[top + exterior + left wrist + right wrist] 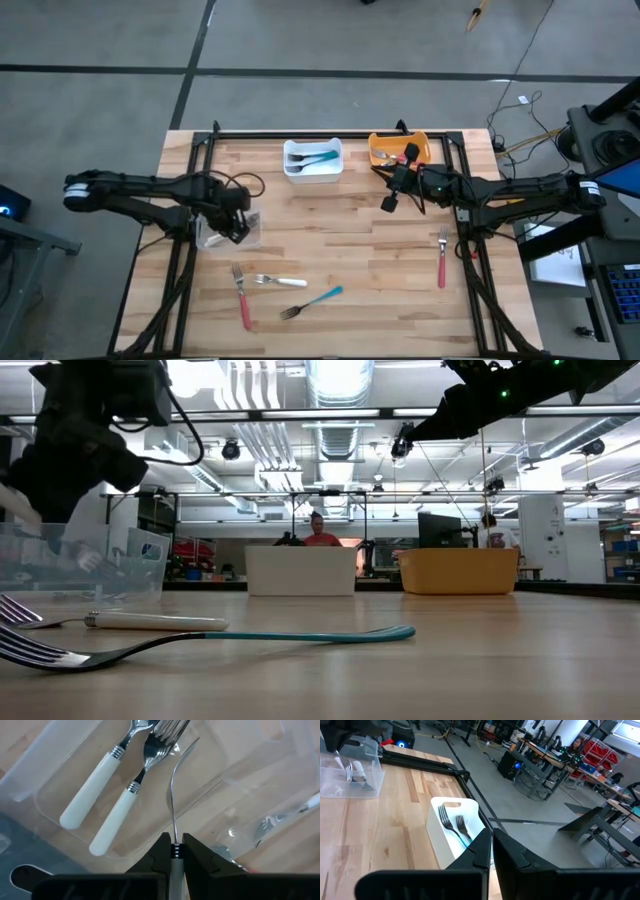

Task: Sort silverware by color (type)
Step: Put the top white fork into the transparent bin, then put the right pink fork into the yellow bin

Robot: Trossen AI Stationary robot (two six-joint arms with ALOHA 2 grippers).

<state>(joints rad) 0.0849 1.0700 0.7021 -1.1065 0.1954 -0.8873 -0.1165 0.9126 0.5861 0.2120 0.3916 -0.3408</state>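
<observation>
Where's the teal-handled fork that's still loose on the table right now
In the high view the teal-handled fork lies on the table's near side, left of centre, just below the white-handled utensil and right of the red-handled fork. Neither gripper is near it.

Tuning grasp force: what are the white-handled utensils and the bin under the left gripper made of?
White-handled forks: glossy, opaque handles, likely plastic; mirror-bright heads, apparently polished metal. Clear bin: see-through with glare streaks, wood grain visible through it, probably hard plastic. Left gripper holds a similar utensil.
</observation>
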